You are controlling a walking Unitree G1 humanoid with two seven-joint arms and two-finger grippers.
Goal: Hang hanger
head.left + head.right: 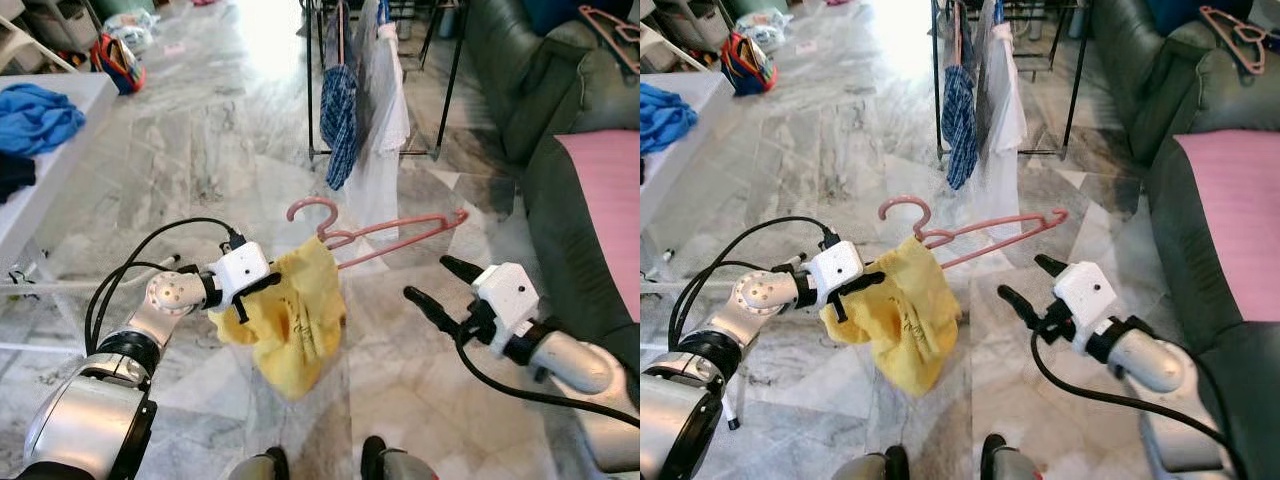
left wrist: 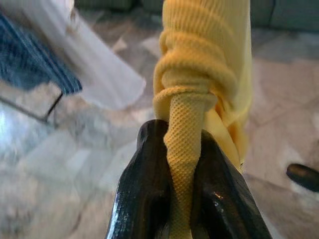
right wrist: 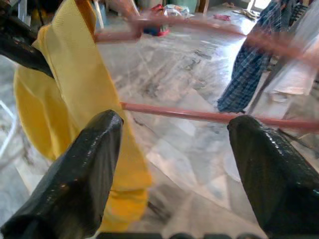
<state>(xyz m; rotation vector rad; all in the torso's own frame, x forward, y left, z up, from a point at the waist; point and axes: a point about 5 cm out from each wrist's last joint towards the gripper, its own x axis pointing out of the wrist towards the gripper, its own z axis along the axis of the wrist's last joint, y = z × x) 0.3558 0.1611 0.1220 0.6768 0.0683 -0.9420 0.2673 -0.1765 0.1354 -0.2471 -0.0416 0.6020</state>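
A pink plastic hanger (image 1: 400, 232) hangs in the air in front of me, with a yellow garment (image 1: 295, 320) draped over its left half. My left gripper (image 1: 255, 290) is shut on a bunched fold of that yellow garment (image 2: 182, 164), near the hanger's hook. My right gripper (image 1: 427, 278) is open just below the hanger's bare right arm and is not touching it. In the right wrist view the pink bar (image 3: 199, 115) runs across beyond the two spread fingers (image 3: 75, 184).
A black drying rack (image 1: 452, 80) stands ahead, holding a blue checked garment (image 1: 340, 110) and a white garment (image 1: 380, 160). A green sofa (image 1: 540, 110) with a pink cushion (image 1: 610, 190) and another pink hanger (image 1: 610, 30) lines the right. A white table (image 1: 60, 160) with blue cloth (image 1: 35, 115) is on the left.
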